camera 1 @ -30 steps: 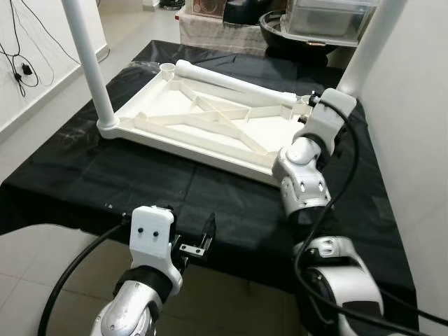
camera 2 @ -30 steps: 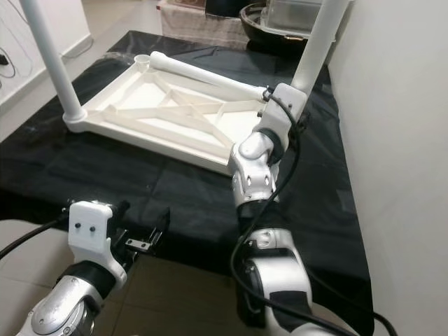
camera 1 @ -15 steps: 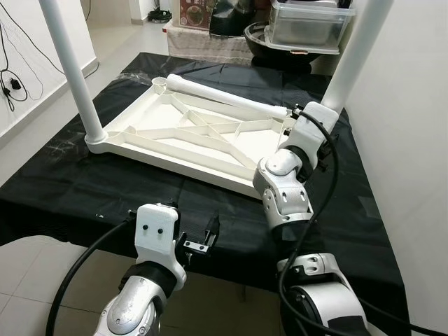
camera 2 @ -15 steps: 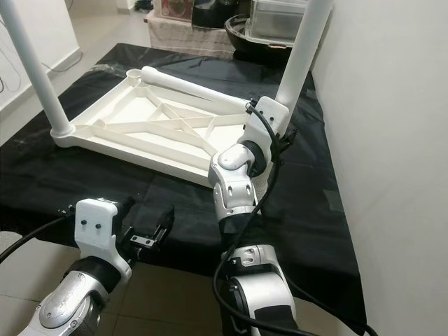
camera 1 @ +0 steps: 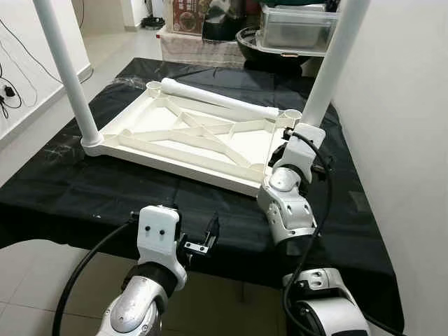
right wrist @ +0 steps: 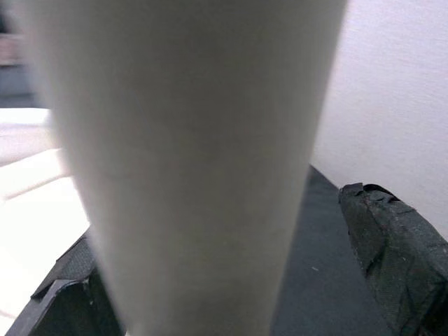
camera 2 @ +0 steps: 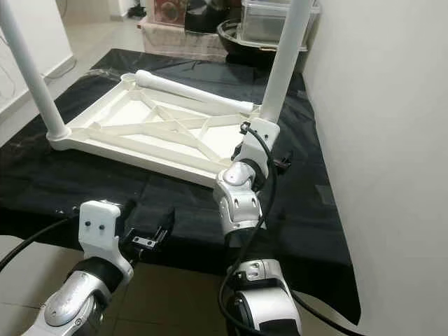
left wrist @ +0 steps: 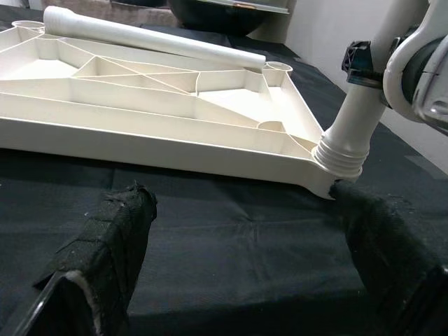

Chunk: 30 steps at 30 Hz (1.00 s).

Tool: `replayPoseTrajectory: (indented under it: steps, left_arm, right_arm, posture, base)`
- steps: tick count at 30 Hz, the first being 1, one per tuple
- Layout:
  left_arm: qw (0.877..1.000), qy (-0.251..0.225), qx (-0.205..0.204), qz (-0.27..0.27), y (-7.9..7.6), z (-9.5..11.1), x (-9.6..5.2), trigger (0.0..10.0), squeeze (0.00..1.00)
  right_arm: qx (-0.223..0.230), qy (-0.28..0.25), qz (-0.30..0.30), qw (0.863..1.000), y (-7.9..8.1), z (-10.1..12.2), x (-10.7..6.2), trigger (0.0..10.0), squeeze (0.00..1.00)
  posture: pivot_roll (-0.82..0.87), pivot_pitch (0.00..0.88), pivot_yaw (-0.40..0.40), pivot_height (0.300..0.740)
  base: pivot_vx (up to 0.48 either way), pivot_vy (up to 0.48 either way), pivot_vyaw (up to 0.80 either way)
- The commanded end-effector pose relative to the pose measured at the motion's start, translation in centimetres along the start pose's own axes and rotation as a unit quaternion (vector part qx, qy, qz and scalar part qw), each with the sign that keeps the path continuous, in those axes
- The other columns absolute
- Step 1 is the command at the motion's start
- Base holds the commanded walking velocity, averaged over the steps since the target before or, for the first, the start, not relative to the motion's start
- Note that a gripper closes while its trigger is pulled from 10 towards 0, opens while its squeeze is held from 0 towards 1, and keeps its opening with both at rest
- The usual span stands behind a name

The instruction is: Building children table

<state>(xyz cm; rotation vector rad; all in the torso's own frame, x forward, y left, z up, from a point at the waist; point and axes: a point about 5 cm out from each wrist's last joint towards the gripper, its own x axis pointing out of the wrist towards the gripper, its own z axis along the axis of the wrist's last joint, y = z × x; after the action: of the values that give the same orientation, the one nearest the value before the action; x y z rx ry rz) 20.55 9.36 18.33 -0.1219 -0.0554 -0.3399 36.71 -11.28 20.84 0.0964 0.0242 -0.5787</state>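
Note:
The white tabletop (camera 1: 189, 136) lies upside down on a black cloth (camera 1: 84, 182). One white leg (camera 1: 63, 70) stands in its near left corner and another leg (camera 1: 329, 63) in the near right corner socket (left wrist: 339, 157). A third leg (camera 1: 217, 100) lies loose along the far rim. My right gripper (right wrist: 231, 280) reaches around the right leg low down; its fingers (right wrist: 392, 245) straddle the leg with a gap on one side. My left gripper (camera 1: 196, 241) hangs open at the table's front edge, holding nothing.
A white wall (camera 1: 392, 105) runs close along the right side. Behind the table stand a clear bin (camera 1: 297, 21) and a black bowl (camera 1: 255, 42). Cables (camera 1: 10, 91) trail on the floor at the left. The far right socket (left wrist: 278, 66) holds no leg.
The head view has shifted, so the table sits lower and further left. My right wrist now sits lower along the right leg. The left gripper stays as it was.

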Motion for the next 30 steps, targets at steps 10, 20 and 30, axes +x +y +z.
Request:
replayPoseTrajectory:
  steps: [10, 20, 30]
  left_arm:
    - [1.0, -0.005, 0.007, 0.001, 0.2, 0.0, 0.2, 10.0, 0.0]
    - [1.0, -0.008, 0.016, 0.0, 0.1, 0.2, 0.1, 10.0, 0.0]
    - [1.0, -0.007, 0.02, -0.004, -0.2, 0.3, -0.2, 10.0, 0.0]
  right_arm:
    - [0.023, -0.036, 0.252, 0.967, -0.2, -0.2, 1.1, 10.0, 0.0]
    - [0.025, -0.034, 0.349, 0.936, -0.9, -0.5, 3.1, 10.0, 0.0]
    - [0.044, -0.003, 0.512, 0.858, -2.1, 0.2, 5.1, 10.0, 0.0]
  posture:
    - [0.15, 0.076, -0.058, 0.74]
    - [0.17, 0.091, -0.062, 0.74]
    - [0.19, 0.101, -0.064, 0.74]
  base:
    - [0.0, 0.0, 0.0]
    - [0.0, 0.0, 0.0]
    - [0.0, 0.0, 0.0]
